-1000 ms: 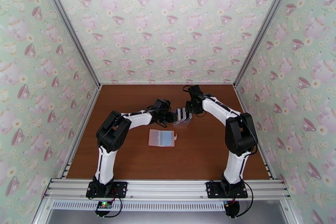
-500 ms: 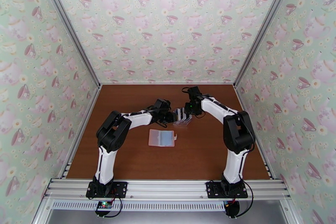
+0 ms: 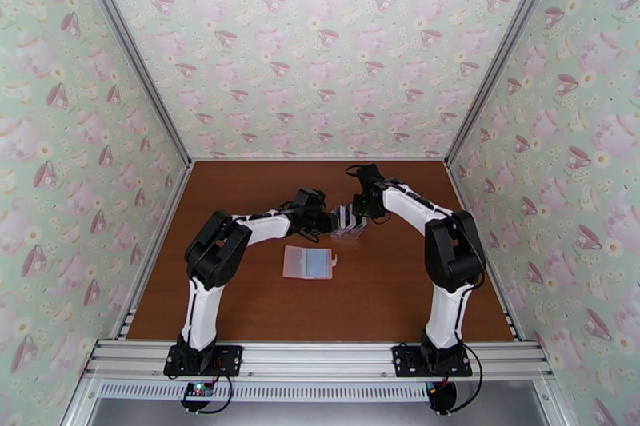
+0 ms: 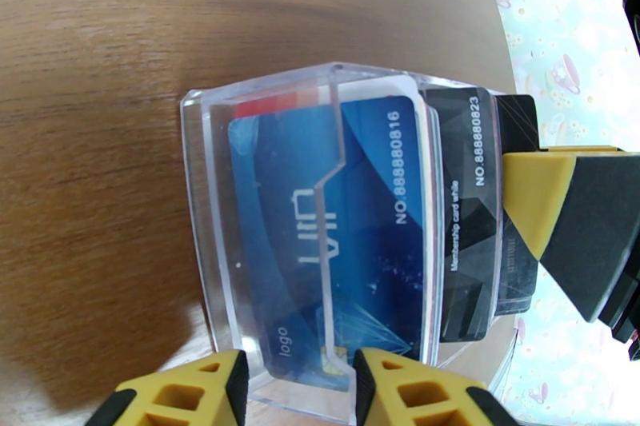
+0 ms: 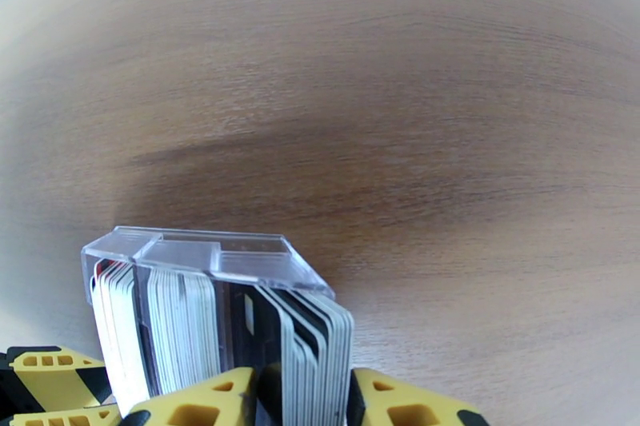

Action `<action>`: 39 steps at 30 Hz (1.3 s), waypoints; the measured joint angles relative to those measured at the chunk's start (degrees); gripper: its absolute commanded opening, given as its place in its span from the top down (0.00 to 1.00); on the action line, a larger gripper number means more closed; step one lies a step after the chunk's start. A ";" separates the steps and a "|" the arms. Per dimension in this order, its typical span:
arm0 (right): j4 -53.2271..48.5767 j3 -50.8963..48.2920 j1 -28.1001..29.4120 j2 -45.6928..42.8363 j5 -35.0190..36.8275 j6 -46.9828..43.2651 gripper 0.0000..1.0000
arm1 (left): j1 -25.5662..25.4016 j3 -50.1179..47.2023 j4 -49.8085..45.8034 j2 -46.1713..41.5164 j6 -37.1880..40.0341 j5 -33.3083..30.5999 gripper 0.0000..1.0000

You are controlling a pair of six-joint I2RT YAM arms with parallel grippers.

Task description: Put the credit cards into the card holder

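My right jaws are pinching a few dark credit cards in the clear rack at mid-counter. My left jaws are sitting narrow at its left side, probably bracing it. I'm planning a straight upward draw, then carrying to the open card holder nearer the near edge.

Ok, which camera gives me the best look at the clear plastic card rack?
The left wrist view: the clear rack sits close and face-on, the blue card readable inside it. The right wrist view shows its top rim with the cards edge-on. The top external view shows it small and distant.
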 measured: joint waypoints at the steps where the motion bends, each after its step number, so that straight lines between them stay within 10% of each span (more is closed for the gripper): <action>1: 0.00 0.00 0.00 -0.11 0.17 0.02 0.64 | 0.00 0.00 0.07 0.00 -0.02 0.00 0.60; 39: 1.25 -9.03 0.92 -6.45 -3.19 0.04 0.59 | -0.35 0.00 0.17 0.15 -0.83 0.02 0.60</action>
